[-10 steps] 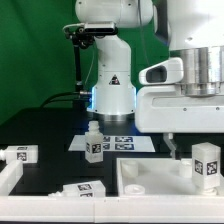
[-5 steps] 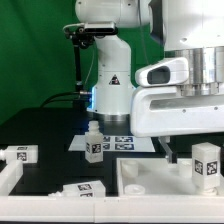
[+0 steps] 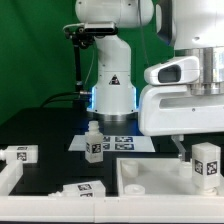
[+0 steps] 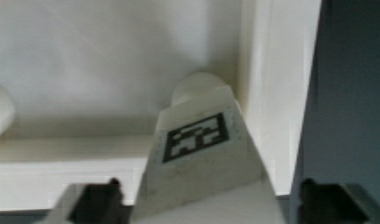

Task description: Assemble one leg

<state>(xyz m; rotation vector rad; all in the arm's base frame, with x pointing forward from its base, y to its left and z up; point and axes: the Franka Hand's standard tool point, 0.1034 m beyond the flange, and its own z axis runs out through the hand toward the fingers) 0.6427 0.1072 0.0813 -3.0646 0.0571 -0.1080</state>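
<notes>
In the wrist view a white leg (image 4: 199, 140) with a black-and-white tag lies between my gripper's (image 4: 208, 205) two dark fingers (image 4: 98, 200). The jaws stand apart, with a gap on one side of the leg. In the exterior view my gripper (image 3: 192, 150) hangs low over the tabletop (image 3: 150, 176), beside an upright leg (image 3: 207, 165) at the exterior view's right. Only one finger (image 3: 181, 148) shows there.
Another leg (image 3: 94, 143) stands upright on the black tabletop in front of the arm's base (image 3: 112, 95). Two more legs lie at the exterior view's left (image 3: 20, 155) and at the front (image 3: 82, 188). A white rim (image 3: 8, 180) edges the front left.
My gripper has turned a little beside the upright leg on the tabletop. The parts have not moved.
</notes>
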